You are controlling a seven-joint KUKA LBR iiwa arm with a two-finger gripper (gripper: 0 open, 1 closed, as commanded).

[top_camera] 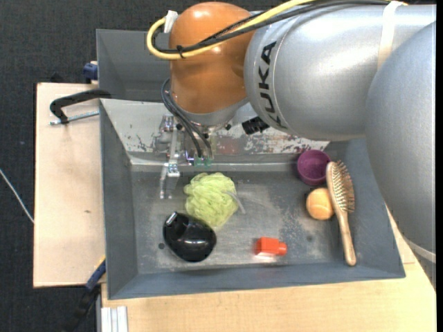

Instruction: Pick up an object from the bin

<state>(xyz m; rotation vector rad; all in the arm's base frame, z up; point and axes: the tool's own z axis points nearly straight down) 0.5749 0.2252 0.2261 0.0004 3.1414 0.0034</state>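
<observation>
A: Locate the gripper (pixel 177 177).
B: Hangs low in the grey bin (pixel 116 206), toward the back left of the floor, under the orange wrist cover (pixel 208 54).
A: Wide, narrow, or clamped on something?
B: Cannot tell from this angle.
A: Name the nearest thing.
B: Pale green mesh puff (pixel 211 198), crumpled and roundish, lying left of the floor's middle. Sits just beside the gripper, toward the view's right and a little nearer the front. Touching or apart: cannot tell.
A: And next to that?
B: Glossy black rounded thing (pixel 188 239), right at the puff's front-left edge, close to the front wall.
A: List the rest.
B: 1 small orange-red block (pixel 269 246) near the front wall, right of the black thing and apart from it. Then 3 more on the view's right: purple cup (pixel 313 166) near the back wall, orange ball (pixel 319 203) just in front of the cup, wooden hairbrush (pixel 341 206) flat along the right wall, bristle head toward the back, just beside the ball.
A: Far from the gripper?
B: Well apart, all 4.
</observation>
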